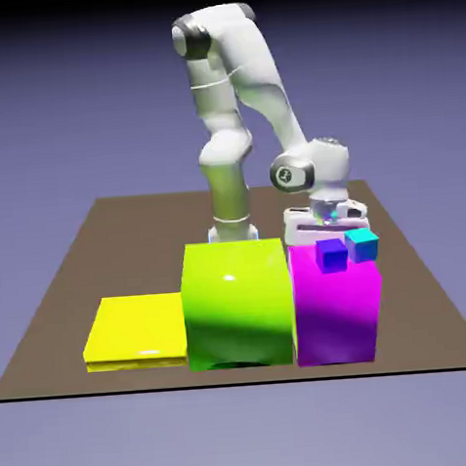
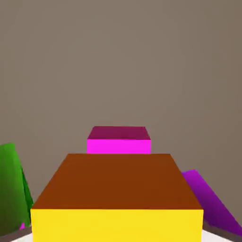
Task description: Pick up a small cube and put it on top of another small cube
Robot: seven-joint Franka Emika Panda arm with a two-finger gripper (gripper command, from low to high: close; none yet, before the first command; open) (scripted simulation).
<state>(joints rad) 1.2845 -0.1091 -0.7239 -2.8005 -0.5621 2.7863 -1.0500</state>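
Gripper [image 2: 117,232] clamped on yellow cube [image 2: 117,182], magenta cube [image 2: 118,146] partly hidden behind it in hand view, fingertips hidden

In the exterior view you had bright glare spots on the green block [image 1: 236,305] and a dark shadow low on its near face. In the hand view, the yellow block's [image 2: 117,225] top was bright, its side dimly shaded; edges looked sharp.
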